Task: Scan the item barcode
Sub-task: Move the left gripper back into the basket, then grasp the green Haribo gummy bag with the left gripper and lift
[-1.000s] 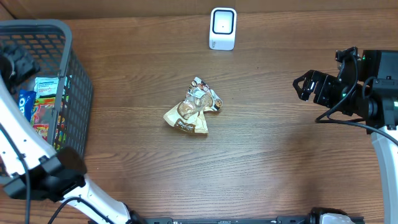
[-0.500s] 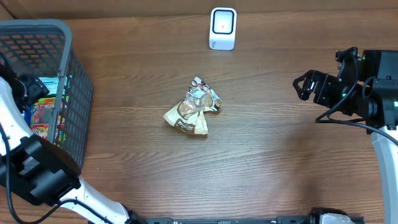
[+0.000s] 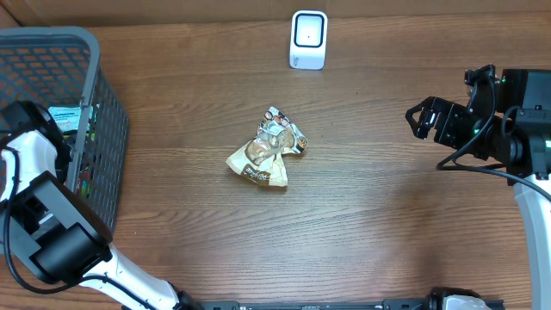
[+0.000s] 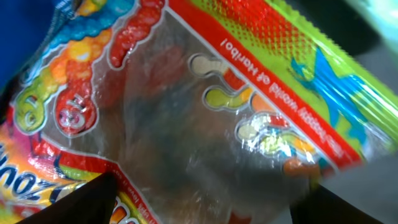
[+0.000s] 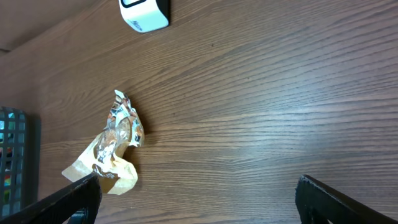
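Note:
My left arm reaches down into the grey basket at the table's left; its wrist hides the gripper from overhead. In the left wrist view the left gripper hangs open close over a colourful gummy-candy bag with a clear window, one dark fingertip at each lower corner. A crumpled gold-and-white snack packet lies at the table's middle. The white barcode scanner stands at the far edge. My right gripper hovers open at the right, over bare wood, with nothing between its fingers.
Other bright packets lie in the basket beside my left arm. The right wrist view also shows the snack packet, the scanner and a corner of the basket. Brown wood lies between the packet and the right arm.
My left arm has swung toward the near side of the basket and dropped lower, its jaws spreading wider. The right arm and the snack packet have not moved.

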You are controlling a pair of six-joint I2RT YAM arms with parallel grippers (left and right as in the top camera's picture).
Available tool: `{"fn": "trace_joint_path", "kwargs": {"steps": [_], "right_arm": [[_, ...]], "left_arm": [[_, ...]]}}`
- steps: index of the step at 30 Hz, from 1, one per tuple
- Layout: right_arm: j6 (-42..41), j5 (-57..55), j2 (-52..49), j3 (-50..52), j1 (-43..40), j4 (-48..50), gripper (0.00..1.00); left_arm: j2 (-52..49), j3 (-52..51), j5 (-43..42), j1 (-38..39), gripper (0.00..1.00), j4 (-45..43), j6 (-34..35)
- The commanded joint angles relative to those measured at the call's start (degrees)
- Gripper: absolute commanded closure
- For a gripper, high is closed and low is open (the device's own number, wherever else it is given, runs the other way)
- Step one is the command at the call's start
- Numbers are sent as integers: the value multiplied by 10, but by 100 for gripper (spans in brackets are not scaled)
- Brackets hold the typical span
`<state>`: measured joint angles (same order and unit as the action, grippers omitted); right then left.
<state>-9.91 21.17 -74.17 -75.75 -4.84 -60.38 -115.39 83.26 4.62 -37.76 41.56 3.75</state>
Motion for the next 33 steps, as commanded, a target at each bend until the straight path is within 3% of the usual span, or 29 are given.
{"fn": "trace_joint_path", "kwargs": {"steps": [1,3,4,6,7,14,23,27,31,33], "right_arm": [[-1,4,1,-15,3,4,0],[-1,4,1,-15,3,4,0],[-1,4,1,-15,3,4,0],[-1,4,1,-15,3,4,0],[-1,4,1,-15,3,4,0],[-1,4,1,-15,3,3,0],[-2,4,1,-15,3,2,0],[-1,4,1,-15,3,2,0],[-1,4,1,-15,3,4,0],[-1,4,1,-15,3,5,0]], "left_arm": [[0,-47,-2,7,21,-24,-12],[0,-64,-2,7,24,-37,-12],[0,-72,-2,7,32,-42,-12],[0,-75,-2,7,69,-39,-12],[0,-75,-3,7,94,-38,-11],[16,21,-57,7,96,48,14],[133,257,-57,7,96,195,31],[211,298,-55,21,96,208,26],[249,298,4,42,96,209,24],[245,295,25,46,81,212,14]]}}
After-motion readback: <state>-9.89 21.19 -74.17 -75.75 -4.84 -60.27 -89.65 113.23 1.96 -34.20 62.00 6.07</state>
